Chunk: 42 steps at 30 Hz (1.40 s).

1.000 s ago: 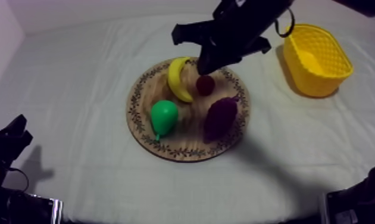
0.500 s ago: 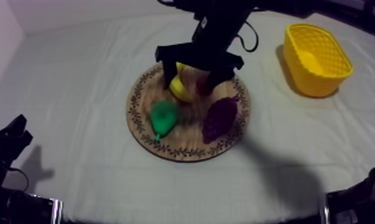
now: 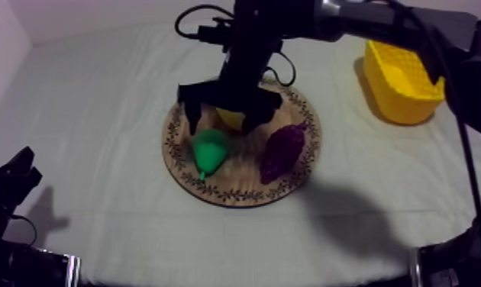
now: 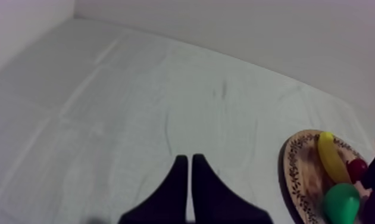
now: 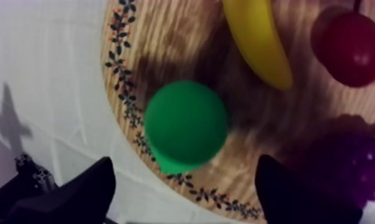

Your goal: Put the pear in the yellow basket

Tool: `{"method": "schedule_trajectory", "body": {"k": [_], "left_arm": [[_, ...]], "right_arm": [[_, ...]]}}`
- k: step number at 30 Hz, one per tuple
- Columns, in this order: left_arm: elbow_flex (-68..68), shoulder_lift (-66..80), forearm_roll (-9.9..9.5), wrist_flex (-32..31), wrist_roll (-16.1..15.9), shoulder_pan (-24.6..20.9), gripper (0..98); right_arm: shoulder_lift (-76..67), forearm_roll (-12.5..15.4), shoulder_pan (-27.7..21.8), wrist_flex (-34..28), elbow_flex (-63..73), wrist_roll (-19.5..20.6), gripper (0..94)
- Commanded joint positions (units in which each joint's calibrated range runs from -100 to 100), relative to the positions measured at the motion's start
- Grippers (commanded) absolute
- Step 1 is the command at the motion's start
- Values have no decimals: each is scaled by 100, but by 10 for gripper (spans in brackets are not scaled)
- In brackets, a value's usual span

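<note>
Two fingers spread wide: my right gripper (image 5: pixel 187 193) hangs right over the green pear (image 5: pixel 186 125).
Pear lies near-left on the wooden board (image 3: pixel 236 189), narrow end pointing near. Left gripper (image 4: pixel 188 179) clenched on nothing, well apart.

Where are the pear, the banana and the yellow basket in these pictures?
pear (image 5: pixel 186 126), right wrist view, on its round green body.
banana (image 5: pixel 258 39), right wrist view, on its yellow middle.
yellow basket (image 3: pixel 396 99), top view, on its outer side wall.
</note>
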<state>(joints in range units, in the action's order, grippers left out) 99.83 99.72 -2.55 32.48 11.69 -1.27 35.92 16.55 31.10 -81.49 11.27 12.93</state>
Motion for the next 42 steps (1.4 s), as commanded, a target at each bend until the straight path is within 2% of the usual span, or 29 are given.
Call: {"method": "schedule_trajectory", "body": {"k": [1,8,16,20,26,30,37,42], "left_arm": [[-5,2,-1,1,0,0,1],[-5,2,-1,1,0,0,1],[-5,2,-1,1,0,0,1],[-5,2,-1,1,0,0,1],[-5,2,-1,1,0,0,1],[-5,2,-1,1,0,0,1],[-5,2,-1,1,0,0,1],[-5,2,-1,1,0,0,1]], "right_arm": [[212,2,29,-41,126,25,860],[643,-5,126,-52,374,57,852],[935,-15,141,92,503,57,765],[1059,-30,140,103,587,56,697],[1091,-72,137,166,603,25,522],[983,-76,108,177,526,-23,461],[327,-78,-90,49,162,-147,439],[-669,-166,-524,-137,-72,-334,446]]}}
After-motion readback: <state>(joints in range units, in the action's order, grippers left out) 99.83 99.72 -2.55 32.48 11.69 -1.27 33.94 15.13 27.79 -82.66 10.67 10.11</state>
